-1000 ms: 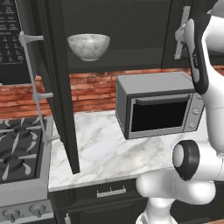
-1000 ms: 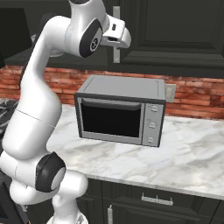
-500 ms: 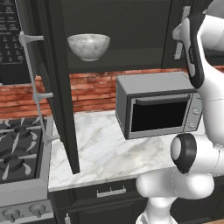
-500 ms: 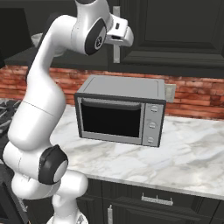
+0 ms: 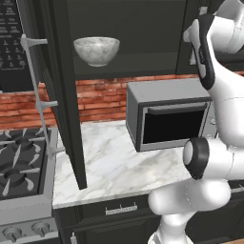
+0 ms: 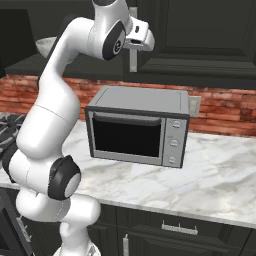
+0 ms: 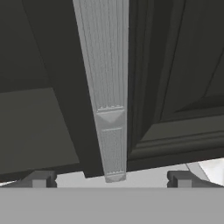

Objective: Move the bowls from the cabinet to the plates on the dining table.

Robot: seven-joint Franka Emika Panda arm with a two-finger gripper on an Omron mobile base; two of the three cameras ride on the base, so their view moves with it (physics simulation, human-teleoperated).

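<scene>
Marbled bowl (image 5: 96,50): on the shelf of the open cabinet (image 5: 119,71), above and left of the microwave (image 5: 169,119). Gripper (image 7: 111,179): jaws fully spread, empty, in front of the cabinet's silver bar handle (image 7: 105,87), above the microwave.

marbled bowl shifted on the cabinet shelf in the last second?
No. The marbled bowl sits at the same spot on the cabinet shelf, just as far up-left of the microwave.
</scene>
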